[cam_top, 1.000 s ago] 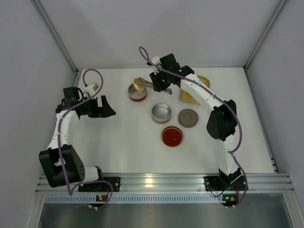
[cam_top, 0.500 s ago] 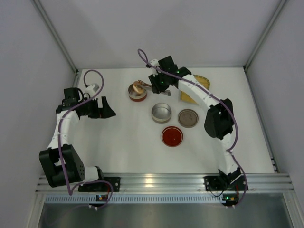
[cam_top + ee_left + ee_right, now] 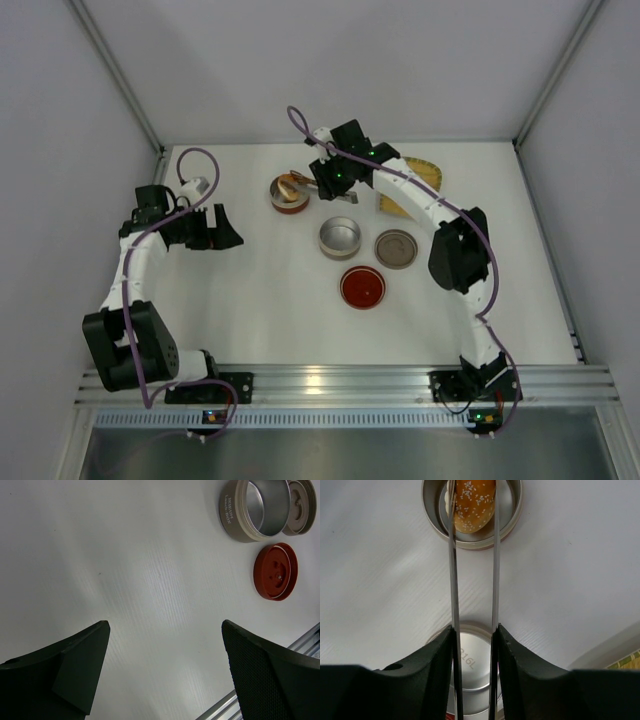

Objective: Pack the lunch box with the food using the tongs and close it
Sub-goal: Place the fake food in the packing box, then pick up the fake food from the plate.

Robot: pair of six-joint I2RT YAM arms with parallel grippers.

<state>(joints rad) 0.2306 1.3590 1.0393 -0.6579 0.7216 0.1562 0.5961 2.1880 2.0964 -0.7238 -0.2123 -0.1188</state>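
- Tongs point(image 3: 453, 605): the two thin arms run near parallel with a narrow gap and are part closed. Their tips flank the orange chunk point(image 3: 470, 500) and lie against its sides. Whether they pinch it or only rest there I cannot tell.
- Right gripper point(image 3: 473, 630): its fingers press on the outer sides of both tong arms at the handle end, gripping the tool.
- Red-walled tin point(image 3: 290, 206), far side of the table point(image 3: 250, 290): metal inside, pale rim. The orange chunk, flecked with sesame, sits within its rim, toward the far wall. Whether it rests on the floor of the tin is not clear.
- Silver tin point(image 3: 235, 520): upright and uncovered, near the table's middle, with only bare metal showing inside. In the right wrist view it lies directly under the gripper fingers.
- Grey-beige lid point(image 3: 396, 248): flat on the table just beside the silver tin, on its right.
- Red lid point(image 3: 275, 571): flat, inner face up with a small boss at its centre. It is near the silver tin, toward the arm bases.
- Yellow woven tray point(image 3: 425, 172): at the far right, behind the right forearm, which covers much of it. Its contents cannot be made out.
- Left gripper point(image 3: 165, 625): jaws spread wide with nothing between them, over bare table. It is well apart from all tins, on the left.
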